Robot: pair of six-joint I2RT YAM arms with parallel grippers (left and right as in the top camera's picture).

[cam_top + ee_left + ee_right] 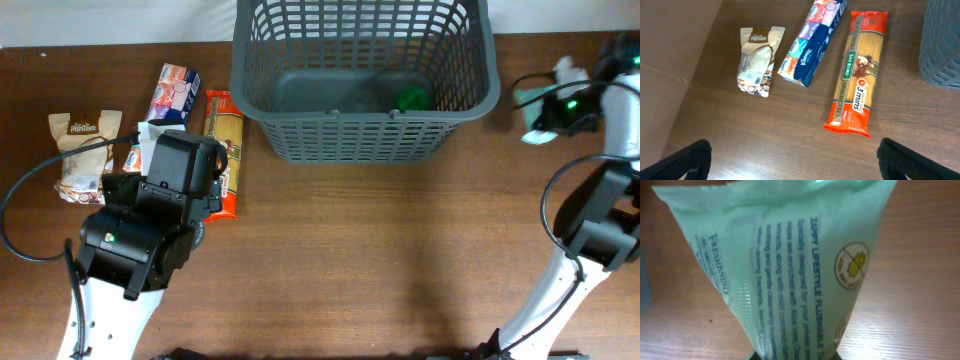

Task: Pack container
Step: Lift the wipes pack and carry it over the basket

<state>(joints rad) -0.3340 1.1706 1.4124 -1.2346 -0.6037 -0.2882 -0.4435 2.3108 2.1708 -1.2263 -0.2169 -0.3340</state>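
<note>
Above the table, far side: the container [365, 130], a dark grey plastic basket with slotted lattice walls and a thick rim, stands on the brown wood-grain table [380, 250]. A small green item [412, 97] lies on its floor.
Overhead, right end: the right gripper [548, 112] sits just off the container's right side with a pale mint packet [530, 95] at its tip.
Left wrist view: the left gripper [795, 162] is spread wide, its black fingertips [687, 160] at the lower corners with nothing between them. A flat red spaghetti pack [856, 75], a boxy blue tissue pack [812, 42] and a crinkled beige pouch [757, 60] lie side by side, apart from one another.
Right wrist view: the right gripper is pinched tight on the mint packet's narrow lower end. Its soft, glossy printed film fans upward in a wedge.
</note>
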